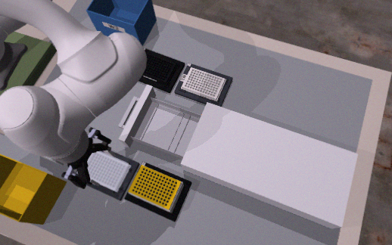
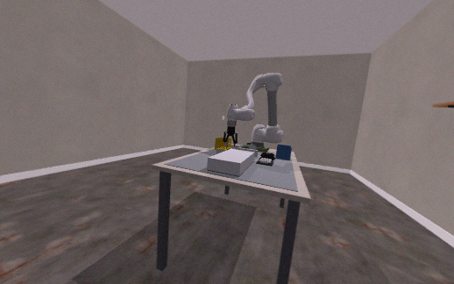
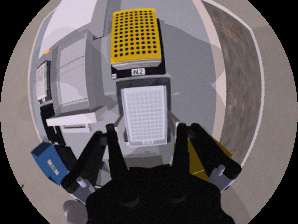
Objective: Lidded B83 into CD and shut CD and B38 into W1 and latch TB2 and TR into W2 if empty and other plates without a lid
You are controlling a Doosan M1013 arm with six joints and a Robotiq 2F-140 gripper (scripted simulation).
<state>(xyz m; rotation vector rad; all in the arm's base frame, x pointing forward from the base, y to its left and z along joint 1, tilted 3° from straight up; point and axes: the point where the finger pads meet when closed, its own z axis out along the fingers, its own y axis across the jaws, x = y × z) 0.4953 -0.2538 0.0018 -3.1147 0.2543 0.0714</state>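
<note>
My gripper (image 1: 84,162) is shut on the short end of the white assay plate (image 1: 107,171), which sits at or just above its dark nest at the front left. In the wrist view the plate (image 3: 145,115) lies between my fingers. The clear assay plate (image 1: 203,83) rests on its dark nest at the back; I cannot tell whether a lid is on it. The cooler drawer (image 1: 163,126) stands open and empty, with ribs on its floor. The yellow waste bin (image 1: 23,193) is just left of my gripper.
A yellow tip rack (image 1: 155,187) sits in the nest right of the white plate. A black nest (image 1: 160,69) lies left of the clear plate. The blue bin (image 1: 122,17) stands at the back. The white cooler housing (image 1: 272,159) fills the right side. The arm hides the left bench.
</note>
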